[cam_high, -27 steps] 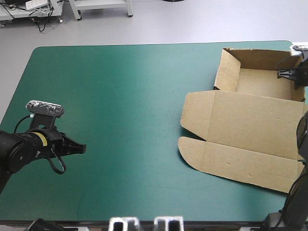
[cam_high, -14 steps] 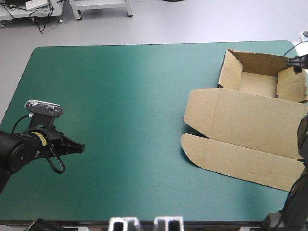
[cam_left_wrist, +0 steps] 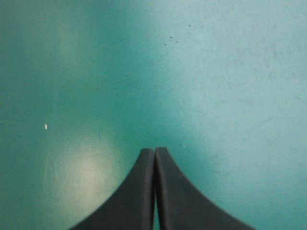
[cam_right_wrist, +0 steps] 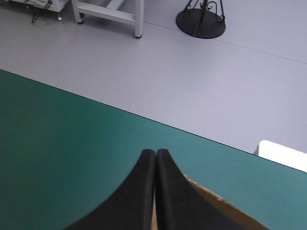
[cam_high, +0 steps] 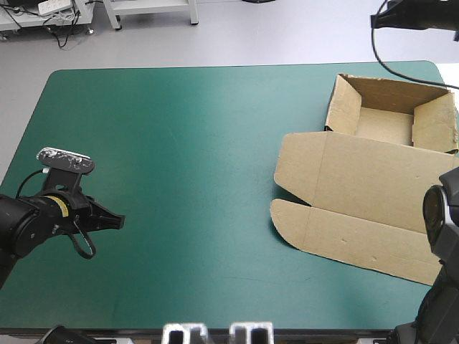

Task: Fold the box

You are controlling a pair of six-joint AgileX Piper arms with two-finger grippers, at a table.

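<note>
Seen from above, the table point(cam_high: 179, 143) under its teal-green cover fills nearly the whole field, with grey floor point(cam_high: 251, 36) beyond the far edge. Next in size is the box point(cam_high: 358, 193), which lies at the right side of the table and reaches into the far right corner. It is an open tray with three walls point(cam_high: 344, 107) standing at the far end. The lid point(cam_high: 373, 179) lies flat on the cover toward the near edge, with a rounded flap point(cam_high: 287, 218) at its left. The left gripper point(cam_left_wrist: 154, 151) has its fingers pressed together into one point and holds nothing; it sits over the cover near the left edge, well apart from the box. The right gripper point(cam_right_wrist: 155, 152) is likewise closed on nothing and is held high by the far right corner, clear of the board. Only the high view shows most of the box. The left wrist view shows cover alone, marked with faint specks and scratches. The right wrist view shows the table's far edge, the floor behind it, and a mere strip of the box's brown edge just beside its fingers.
</note>
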